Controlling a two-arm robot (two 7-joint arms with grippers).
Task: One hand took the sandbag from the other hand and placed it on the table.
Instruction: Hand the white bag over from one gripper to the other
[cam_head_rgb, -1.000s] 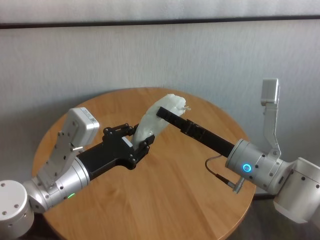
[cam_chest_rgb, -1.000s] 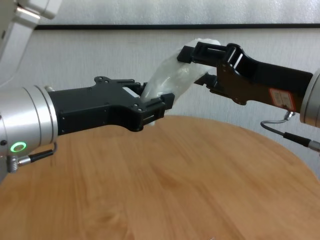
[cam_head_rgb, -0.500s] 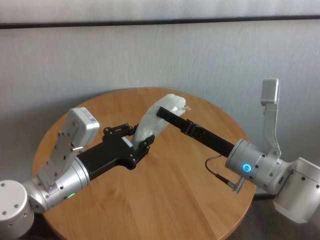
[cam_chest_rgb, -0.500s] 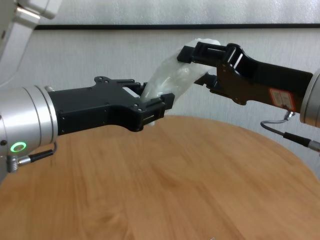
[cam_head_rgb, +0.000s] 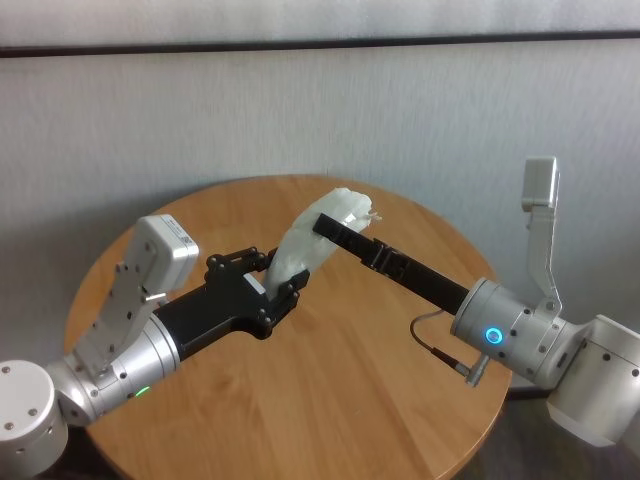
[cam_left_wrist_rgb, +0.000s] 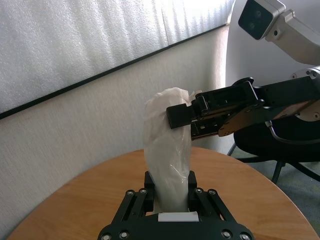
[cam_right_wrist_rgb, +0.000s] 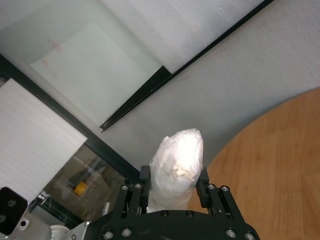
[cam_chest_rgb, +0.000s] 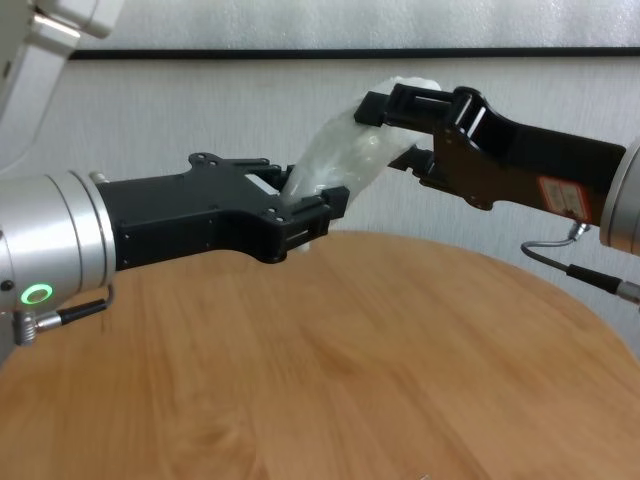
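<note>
The white crinkled sandbag (cam_head_rgb: 304, 243) hangs slanted in the air above the round wooden table (cam_head_rgb: 330, 400), held at both ends. My left gripper (cam_head_rgb: 279, 277), on the green-ring wrist, is shut on its lower end (cam_left_wrist_rgb: 168, 165). My right gripper (cam_head_rgb: 334, 223), on the blue-ring wrist and bearing a reddish sticker, is shut on its upper end (cam_right_wrist_rgb: 179, 159). In the chest view the sandbag (cam_chest_rgb: 338, 160) spans from the left gripper (cam_chest_rgb: 305, 205) up to the right gripper (cam_chest_rgb: 386, 133), well above the table (cam_chest_rgb: 350, 380).
A light wall with a dark horizontal strip stands behind the table. In the left wrist view a black office chair base (cam_left_wrist_rgb: 272, 150) sits on the floor beyond the table's edge. Bare tabletop lies beneath and in front of both arms.
</note>
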